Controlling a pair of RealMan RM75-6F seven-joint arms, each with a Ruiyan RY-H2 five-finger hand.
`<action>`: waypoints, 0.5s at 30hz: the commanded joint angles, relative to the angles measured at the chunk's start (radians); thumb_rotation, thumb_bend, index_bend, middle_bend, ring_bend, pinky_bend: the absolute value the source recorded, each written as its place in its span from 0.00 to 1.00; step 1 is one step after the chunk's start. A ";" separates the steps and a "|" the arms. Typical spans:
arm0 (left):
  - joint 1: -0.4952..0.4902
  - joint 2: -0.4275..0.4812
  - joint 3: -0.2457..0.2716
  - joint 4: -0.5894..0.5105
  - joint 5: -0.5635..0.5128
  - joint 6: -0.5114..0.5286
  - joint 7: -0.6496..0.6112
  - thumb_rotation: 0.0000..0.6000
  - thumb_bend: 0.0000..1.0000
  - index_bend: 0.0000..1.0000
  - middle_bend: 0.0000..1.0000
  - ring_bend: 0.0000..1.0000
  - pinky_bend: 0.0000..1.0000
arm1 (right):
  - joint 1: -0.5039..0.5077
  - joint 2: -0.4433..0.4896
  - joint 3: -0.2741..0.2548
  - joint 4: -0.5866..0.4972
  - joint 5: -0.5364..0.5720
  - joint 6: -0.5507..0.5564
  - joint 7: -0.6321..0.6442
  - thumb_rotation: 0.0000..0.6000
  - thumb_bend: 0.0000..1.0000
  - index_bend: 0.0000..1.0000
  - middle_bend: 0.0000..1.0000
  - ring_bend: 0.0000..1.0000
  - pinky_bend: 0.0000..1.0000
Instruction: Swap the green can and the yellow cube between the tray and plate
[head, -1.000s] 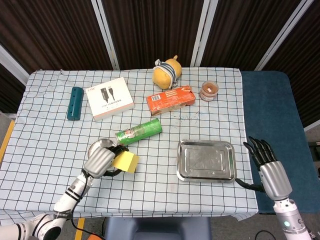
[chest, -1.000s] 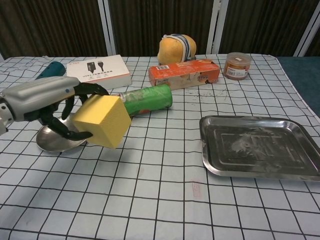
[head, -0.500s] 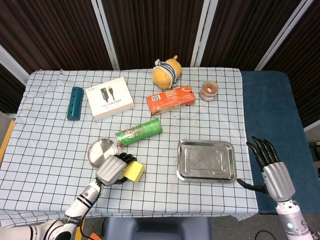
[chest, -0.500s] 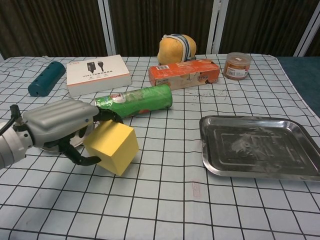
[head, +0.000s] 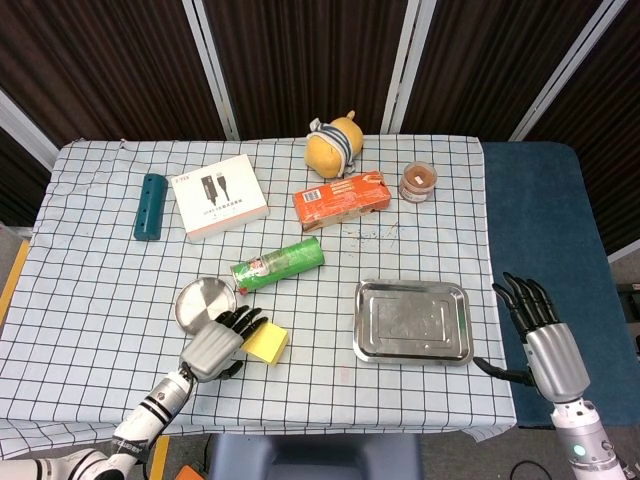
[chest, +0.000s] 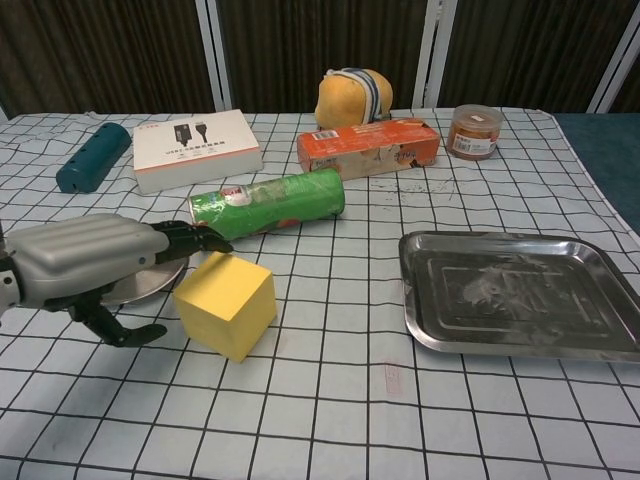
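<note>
The left robot hand (chest: 85, 268) is hovering with fingers spread, seemingly just clear of the yellow foam cube (chest: 226, 304) sitting on the checked counter (head: 320, 420) between the round steel plate (head: 202, 301) and the rectangular steel tray (head: 412, 321), near the lying green can (chest: 268, 202).

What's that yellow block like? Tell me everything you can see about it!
The yellow cube is plain, matte and looks soft, like foam, with slightly rounded edges and no markings. It sits flat on the checked tablecloth, turned so a corner faces the chest camera. It lies just right of the metal plate and in front of the green can, touching neither. The left hand is beside it, fingers spread, apparently not gripping.
</note>
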 joint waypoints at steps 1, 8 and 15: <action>0.002 0.089 -0.012 -0.064 -0.054 0.030 0.064 1.00 0.37 0.00 0.00 0.00 0.20 | -0.001 0.004 -0.002 -0.003 -0.005 0.004 0.007 1.00 0.08 0.00 0.00 0.00 0.00; -0.014 0.157 -0.089 -0.078 -0.078 0.092 0.065 1.00 0.37 0.00 0.00 0.00 0.21 | -0.006 0.008 -0.008 -0.006 -0.015 0.007 -0.008 1.00 0.08 0.00 0.00 0.00 0.00; -0.094 0.053 -0.152 0.011 -0.070 0.042 0.030 1.00 0.37 0.00 0.00 0.00 0.22 | -0.013 0.011 -0.013 -0.011 -0.027 0.016 -0.021 1.00 0.08 0.00 0.00 0.00 0.00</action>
